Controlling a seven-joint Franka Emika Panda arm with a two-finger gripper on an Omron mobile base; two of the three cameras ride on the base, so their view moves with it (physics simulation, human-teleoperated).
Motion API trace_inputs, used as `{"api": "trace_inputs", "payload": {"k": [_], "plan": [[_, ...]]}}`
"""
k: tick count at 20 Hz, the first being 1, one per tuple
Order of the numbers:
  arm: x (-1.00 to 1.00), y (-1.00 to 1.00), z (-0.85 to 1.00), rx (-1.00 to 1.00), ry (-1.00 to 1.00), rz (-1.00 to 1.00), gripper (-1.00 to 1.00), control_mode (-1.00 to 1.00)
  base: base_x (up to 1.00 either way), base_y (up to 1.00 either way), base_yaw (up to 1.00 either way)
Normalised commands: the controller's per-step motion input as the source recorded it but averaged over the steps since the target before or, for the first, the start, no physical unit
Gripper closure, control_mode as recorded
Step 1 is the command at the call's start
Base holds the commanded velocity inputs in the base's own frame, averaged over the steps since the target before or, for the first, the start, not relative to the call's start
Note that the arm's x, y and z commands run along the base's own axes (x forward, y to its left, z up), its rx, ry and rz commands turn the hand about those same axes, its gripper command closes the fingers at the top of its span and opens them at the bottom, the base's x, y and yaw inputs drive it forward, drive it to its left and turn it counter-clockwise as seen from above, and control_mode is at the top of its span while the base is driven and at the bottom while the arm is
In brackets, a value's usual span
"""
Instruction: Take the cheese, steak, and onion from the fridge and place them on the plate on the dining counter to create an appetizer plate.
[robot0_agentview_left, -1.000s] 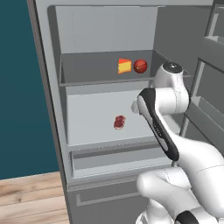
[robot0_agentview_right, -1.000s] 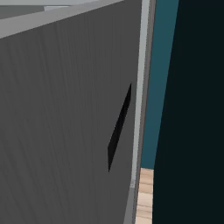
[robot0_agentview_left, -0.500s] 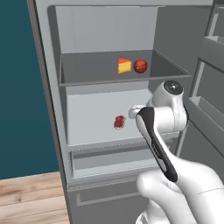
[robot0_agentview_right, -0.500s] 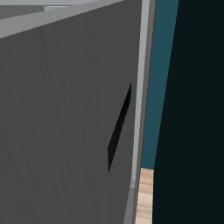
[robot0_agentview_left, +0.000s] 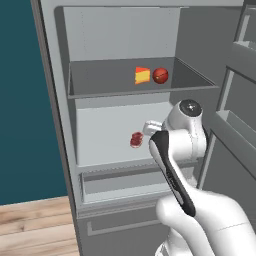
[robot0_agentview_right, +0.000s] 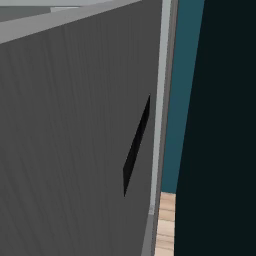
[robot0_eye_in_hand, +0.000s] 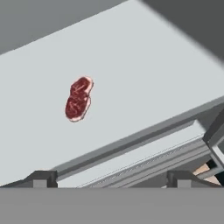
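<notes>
The fridge (robot0_agentview_left: 59, 150) stands open. On its upper shelf the yellow cheese (robot0_agentview_left: 142, 75) wedge sits just left of the round dark-red onion (robot0_agentview_left: 160, 75). The steak (robot0_agentview_left: 136, 140) lies flat on the middle shelf, alone; in the hand view the steak (robot0_eye_in_hand: 78, 98) is ahead and left of centre. My gripper (robot0_eye_in_hand: 111, 178) is open with nothing between its fingertips, still short of the meat. In the left base view my hand (robot0_agentview_left: 150, 128) hovers just right of and above the steak. The plate and the dining counter are out of view.
Below the middle shelf runs a drawer front (robot0_agentview_left: 125, 182). The fridge door with its shelf bins (robot0_agentview_left: 235, 125) stands open close to my arm on the right. The right base view faces the grey door's outer side (robot0_agentview_right: 75, 150) with a dark handle slot (robot0_agentview_right: 136, 145).
My arm has moved slightly lower at the middle shelf, bringing the hand down beside the steak. The gripper stayed open and the foods have not moved.
</notes>
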Motion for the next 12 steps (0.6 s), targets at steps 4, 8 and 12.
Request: {"api": "trace_inputs", "payload": {"k": [4,8,12], "plan": [[0.06,0.14,-0.18,0.0,0.02,-0.05,-1.0,-1.0,0.0,0.0,0.0],[0.34,0.17,-0.22,0.0,0.08,0.0,-1.0,-1.0,0.0,0.0,0.0],[0.62,0.17,-0.22,0.0,0.07,0.0,-1.0,-1.0,0.0,0.0,0.0]]}}
